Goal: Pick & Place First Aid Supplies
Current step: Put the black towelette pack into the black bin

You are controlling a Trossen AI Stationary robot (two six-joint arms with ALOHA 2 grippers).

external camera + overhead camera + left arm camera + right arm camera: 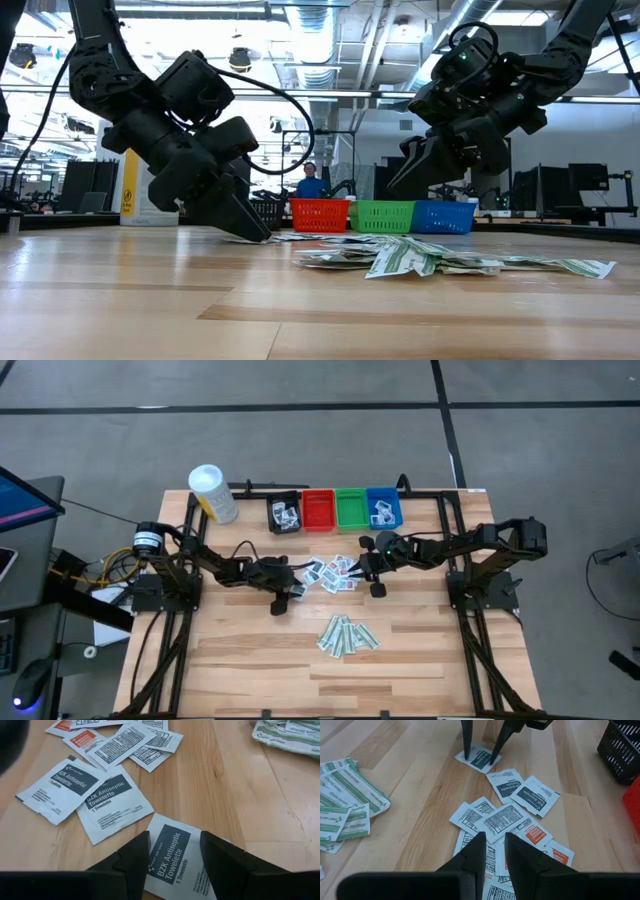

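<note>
You had a few packets in the black bin (284, 515) and blue bin (384, 509), but most still lay on the table (250, 650). Your left gripper (172, 857) stood spread over one towelette packet (172, 860), gripping nothing; your right gripper (494, 851) hung narrowly parted, empty, above the scattered white packets (497, 827).

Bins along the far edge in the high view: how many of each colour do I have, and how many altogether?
black bin: 1
red bin: 1
green bin: 1
blue bin: 1
Total: 4
</note>
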